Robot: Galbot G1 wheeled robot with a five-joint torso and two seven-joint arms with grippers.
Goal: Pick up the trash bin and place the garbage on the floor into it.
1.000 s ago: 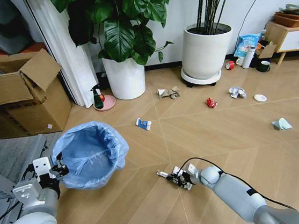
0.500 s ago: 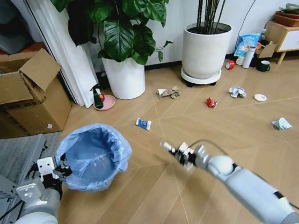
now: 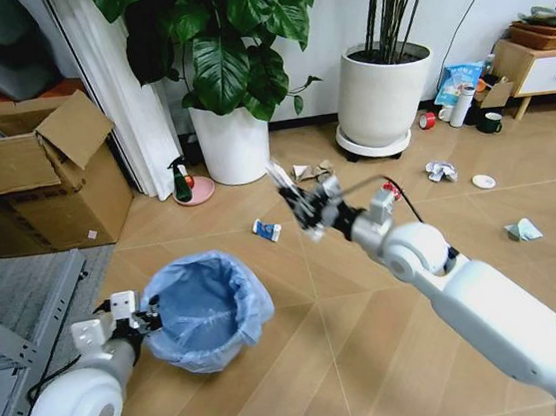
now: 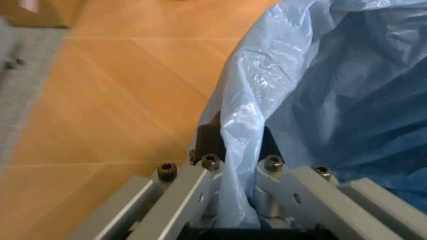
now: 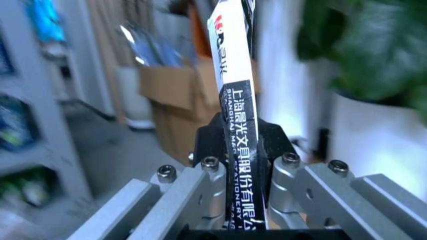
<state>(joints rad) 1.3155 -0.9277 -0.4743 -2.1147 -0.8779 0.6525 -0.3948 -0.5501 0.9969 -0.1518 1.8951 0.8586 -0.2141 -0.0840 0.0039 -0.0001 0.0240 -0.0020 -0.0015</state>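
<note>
The trash bin (image 3: 207,311), lined with a crinkled light-blue bag, is at the lower left of the head view. My left gripper (image 3: 135,320) is shut on its rim, and the left wrist view shows the left gripper (image 4: 233,145) pinching the bag (image 4: 333,100) over the dark rim. Raised above the floor, my right gripper (image 3: 303,210) is shut on a flat black-and-white wrapper (image 3: 281,180). In the right wrist view that wrapper (image 5: 235,75) stands upright in the right gripper (image 5: 237,137). Garbage on the floor: a blue-white wrapper (image 3: 268,230), brown crumpled paper (image 3: 314,172), a red can (image 3: 393,191), white crumpled paper (image 3: 442,170) and a pale tissue (image 3: 525,230).
Two big white plant pots (image 3: 233,143) (image 3: 381,96) stand at the back wall. A cardboard box (image 3: 44,184) sits at the left, above a metal shelf (image 3: 11,329). A spray bottle (image 3: 183,184) stands on a pink dish. A low cabinet (image 3: 543,67), a mug (image 3: 490,123) and a bottle (image 3: 463,107) are at the far right.
My right gripper has risen from the floor with the wrapper, moving up and away toward the plants. The left gripper has carried the bin to the right and nearer.
</note>
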